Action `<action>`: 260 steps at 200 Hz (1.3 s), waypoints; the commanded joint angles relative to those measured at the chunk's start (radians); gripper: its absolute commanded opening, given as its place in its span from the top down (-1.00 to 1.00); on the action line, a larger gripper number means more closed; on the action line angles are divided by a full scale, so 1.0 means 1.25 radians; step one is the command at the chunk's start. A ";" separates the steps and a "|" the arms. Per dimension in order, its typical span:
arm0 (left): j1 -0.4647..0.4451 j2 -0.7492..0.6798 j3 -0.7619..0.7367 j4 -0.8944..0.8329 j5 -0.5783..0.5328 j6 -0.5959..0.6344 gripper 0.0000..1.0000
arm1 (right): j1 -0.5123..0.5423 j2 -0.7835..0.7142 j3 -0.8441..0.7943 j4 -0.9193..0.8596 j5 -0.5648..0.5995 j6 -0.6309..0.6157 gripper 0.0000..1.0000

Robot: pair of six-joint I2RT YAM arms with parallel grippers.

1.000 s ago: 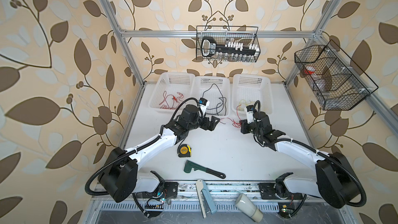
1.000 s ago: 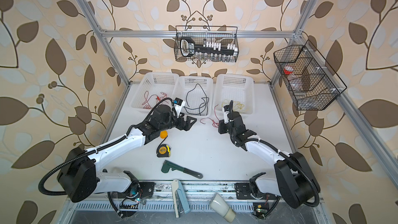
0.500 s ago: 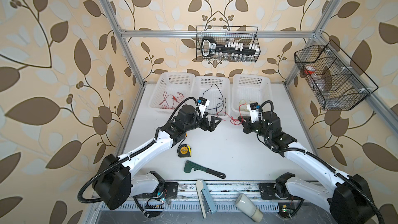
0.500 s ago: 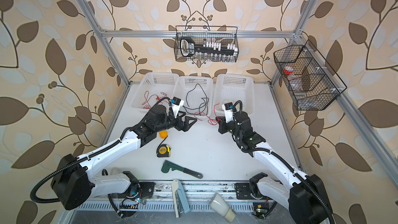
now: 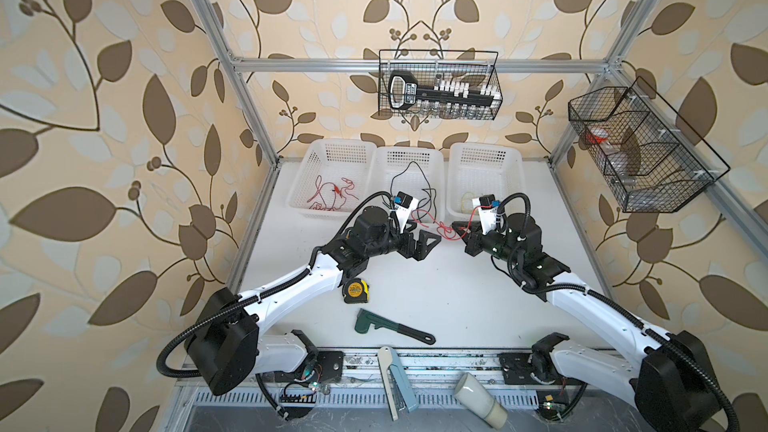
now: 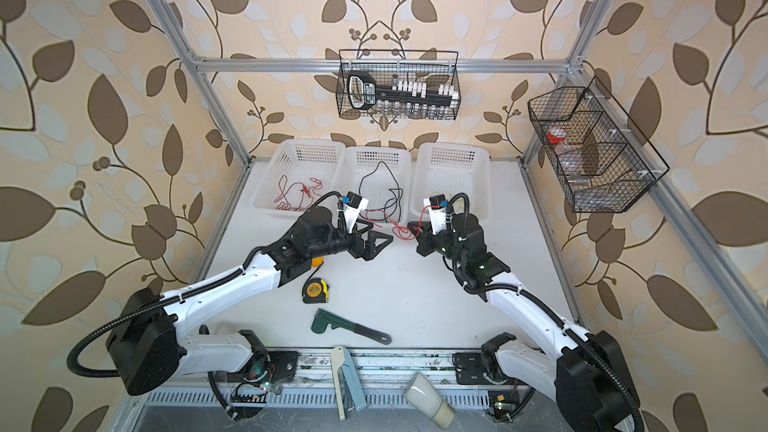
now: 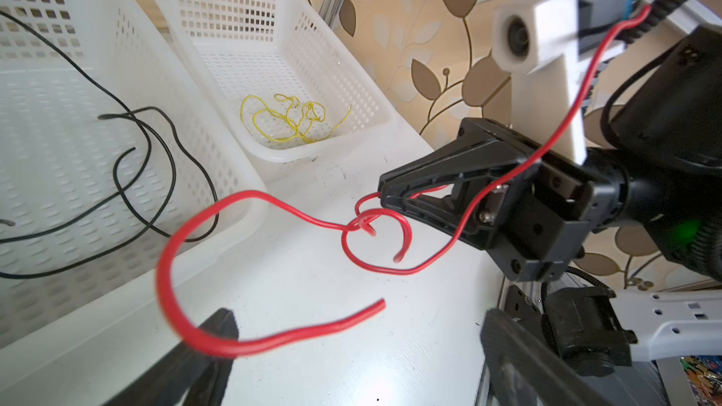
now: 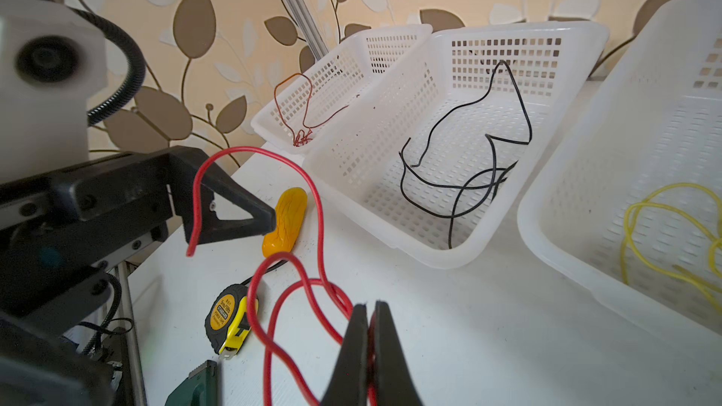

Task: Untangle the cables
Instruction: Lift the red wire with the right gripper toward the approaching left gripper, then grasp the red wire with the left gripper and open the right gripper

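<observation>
A thick red cable (image 5: 432, 222) hangs in loops between my two grippers, above the table in front of the middle basket. My right gripper (image 8: 367, 306) is shut on the red cable (image 8: 318, 208), pinching it at the fingertips. In both top views the right gripper (image 6: 411, 226) points left. My left gripper (image 7: 359, 318) is open, and the red cable (image 7: 250, 195) drapes over one finger with its free end between the fingers. Thin red cables (image 5: 328, 195) lie in the left basket, a black cable (image 5: 409, 168) in the middle one, yellow cable (image 7: 289, 119) in the right one.
Three white baskets (image 5: 328, 147) stand in a row at the back. A yellow tape measure (image 5: 355, 288) and a green-handled tool (image 5: 374, 322) lie near the front. An orange object (image 8: 285, 220) lies under the left arm. Wire baskets (image 5: 440, 85) hang on the walls.
The right arm has stretched out and its elbow swung right, while its gripper stayed shut on the red cable near the middle. The left gripper edged right toward it, still open.
</observation>
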State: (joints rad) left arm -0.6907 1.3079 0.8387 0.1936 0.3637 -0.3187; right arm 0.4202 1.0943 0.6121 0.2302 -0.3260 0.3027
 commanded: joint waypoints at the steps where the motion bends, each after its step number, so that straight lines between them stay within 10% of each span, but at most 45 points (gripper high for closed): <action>1: -0.018 0.017 0.049 0.050 0.002 -0.023 -0.96 | 0.012 0.008 0.029 0.027 -0.014 0.006 1.00; 68: -0.035 0.066 0.065 0.095 0.009 -0.041 -0.29 | 0.024 0.008 0.029 0.052 -0.026 0.020 1.00; 140: -0.035 0.084 0.077 0.096 0.020 -0.039 1.00 | 0.030 0.027 0.025 0.086 -0.039 0.035 1.00; 195: -0.035 0.062 0.064 0.091 -0.036 -0.022 1.00 | 0.030 0.032 0.025 0.084 -0.019 0.038 0.82; 260: -0.033 -0.066 0.036 0.003 -0.316 0.090 1.00 | 0.005 -0.026 0.013 0.014 0.107 0.006 0.34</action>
State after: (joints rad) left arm -0.7330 1.3155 0.8745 0.2184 0.1585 -0.3031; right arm 0.4492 1.1053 0.6174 0.2924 -0.2817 0.3317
